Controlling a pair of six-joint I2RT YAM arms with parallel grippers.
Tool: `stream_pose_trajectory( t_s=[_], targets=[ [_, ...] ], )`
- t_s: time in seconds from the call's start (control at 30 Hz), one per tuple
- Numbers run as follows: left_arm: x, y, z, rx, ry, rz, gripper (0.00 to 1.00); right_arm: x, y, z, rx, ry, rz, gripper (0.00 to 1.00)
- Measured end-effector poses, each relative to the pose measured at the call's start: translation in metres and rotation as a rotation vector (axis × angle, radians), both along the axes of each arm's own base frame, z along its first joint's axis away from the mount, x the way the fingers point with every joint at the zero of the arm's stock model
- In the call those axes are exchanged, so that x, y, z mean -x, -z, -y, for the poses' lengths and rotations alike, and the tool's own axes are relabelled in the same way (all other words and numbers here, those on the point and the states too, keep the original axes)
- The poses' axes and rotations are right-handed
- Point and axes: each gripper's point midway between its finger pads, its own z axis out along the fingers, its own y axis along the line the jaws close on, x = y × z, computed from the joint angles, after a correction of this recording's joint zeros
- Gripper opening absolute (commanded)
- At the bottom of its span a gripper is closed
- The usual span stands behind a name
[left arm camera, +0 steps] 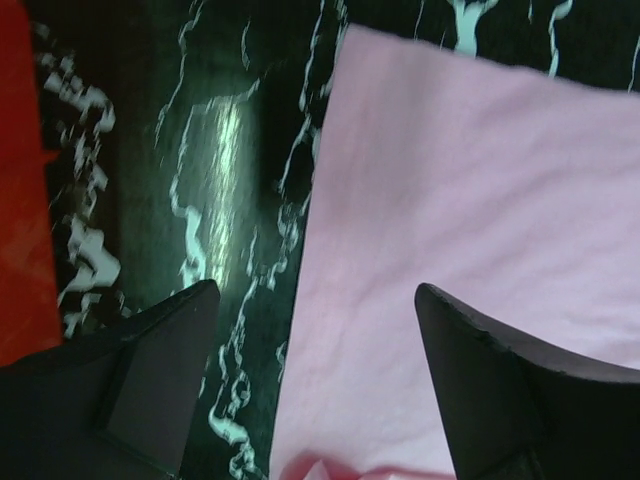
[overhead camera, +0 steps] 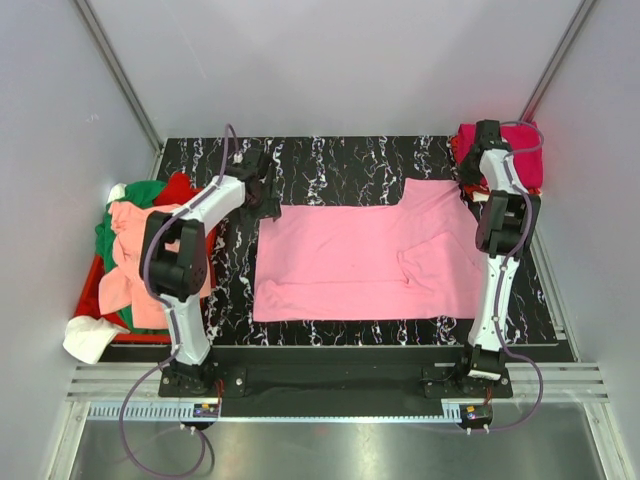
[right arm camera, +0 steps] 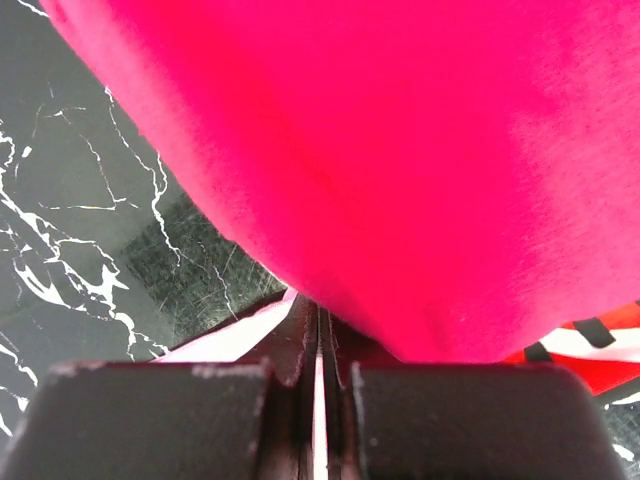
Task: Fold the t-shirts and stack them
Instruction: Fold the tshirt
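Note:
A light pink t-shirt lies spread flat on the black marble table, one sleeve folded in at the right. My left gripper hangs open over its far left corner. In the left wrist view the gripper straddles the shirt's left edge. My right gripper is at the shirt's far right corner. In the right wrist view the gripper is shut, with a thin strip of pink cloth between the fingers. A magenta t-shirt lies folded on a stack just beyond it, and it fills the right wrist view.
A red crate on the table's left end holds a heap of green, salmon, red and white shirts. The crate's red shows at the left of the left wrist view. Grey walls close in the back and sides.

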Motion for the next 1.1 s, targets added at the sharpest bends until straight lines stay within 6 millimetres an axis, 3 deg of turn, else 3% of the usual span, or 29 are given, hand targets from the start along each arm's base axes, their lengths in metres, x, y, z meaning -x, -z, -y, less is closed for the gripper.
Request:
stream_pose_trajectory(
  t_s=[0.23,0.4,0.6,0.77,0.97,1.1],
  targets=[
    [-0.066,0.018,0.008,0.057,-0.017,0.042,0.78,0.0,-0.001,-0.003,-0.075,-0.015,0.013,0.0],
    [-0.086,0.023,0.009,0.085,-0.012,0.063,0.74,-0.001,-0.002,-0.009,-0.116,-0.028,0.02,0.0],
    [-0.088,0.032,0.008,0.099,-0.01,0.058,0.68,-0.002,-0.002,-0.013,-0.139,-0.036,0.023,0.0],
    [-0.086,0.041,0.01,0.11,-0.003,0.049,0.55,-0.002,-0.002,-0.015,-0.148,-0.042,0.027,0.0],
    [-0.091,0.048,0.016,0.137,0.006,0.055,0.35,-0.002,0.0,-0.019,-0.163,-0.052,0.032,0.0],
    [-0.093,0.049,0.016,0.146,0.006,0.059,0.09,-0.001,0.0,-0.02,-0.169,-0.05,0.029,0.0]
  ],
)
